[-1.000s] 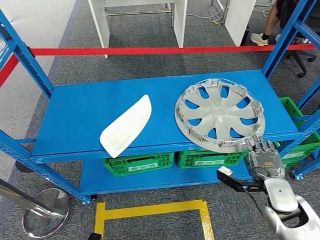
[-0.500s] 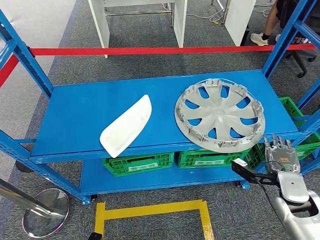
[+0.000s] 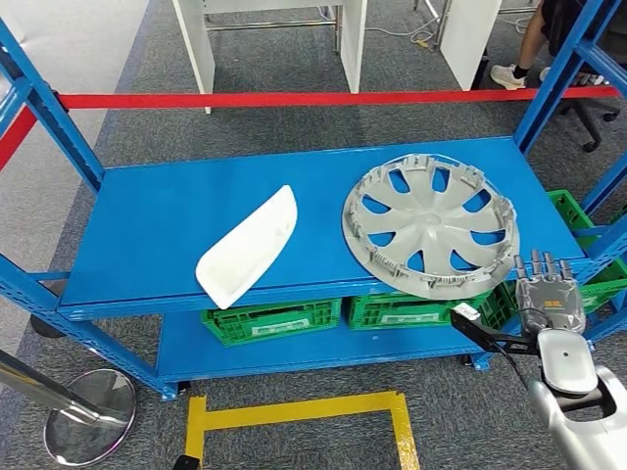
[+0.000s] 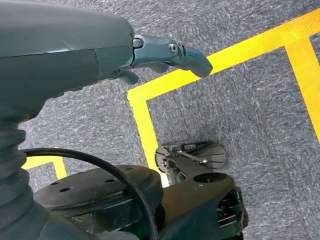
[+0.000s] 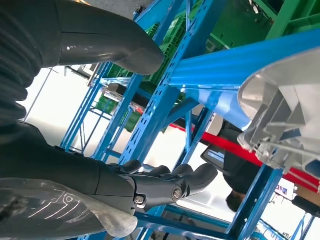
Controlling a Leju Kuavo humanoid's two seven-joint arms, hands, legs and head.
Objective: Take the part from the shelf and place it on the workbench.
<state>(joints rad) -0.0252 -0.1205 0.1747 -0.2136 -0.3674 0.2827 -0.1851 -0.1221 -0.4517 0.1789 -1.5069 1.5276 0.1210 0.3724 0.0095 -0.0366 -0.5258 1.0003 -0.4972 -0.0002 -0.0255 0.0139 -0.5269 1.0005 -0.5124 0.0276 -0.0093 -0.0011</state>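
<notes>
A silver hubcap (image 3: 430, 224) lies flat on the right half of the blue shelf (image 3: 163, 225), its rim overhanging the front edge. A white elongated part (image 3: 248, 247) lies to its left, near the front edge. My right hand (image 3: 549, 294) is just off the hubcap's front right rim, at shelf-edge height, fingers straight and spread, thumb out to the left, holding nothing. In the right wrist view the hubcap rim (image 5: 279, 115) is close ahead of the fingers (image 5: 181, 182), apart from them. My left hand (image 4: 166, 52) hangs over the floor with nothing in it.
Green crates (image 3: 269, 319) sit on the lower shelf level. Blue uprights (image 3: 561, 69) frame the shelf; a red barrier tape (image 3: 296, 98) runs behind it. A stanchion base (image 3: 88, 416) and yellow floor tape (image 3: 296, 409) lie in front. A seated person's legs (image 3: 529, 44) are at the back right.
My right hand has moved to the right, from under the hubcap's front rim to beside it, and its fingers have straightened. The parts on the shelf have not moved.
</notes>
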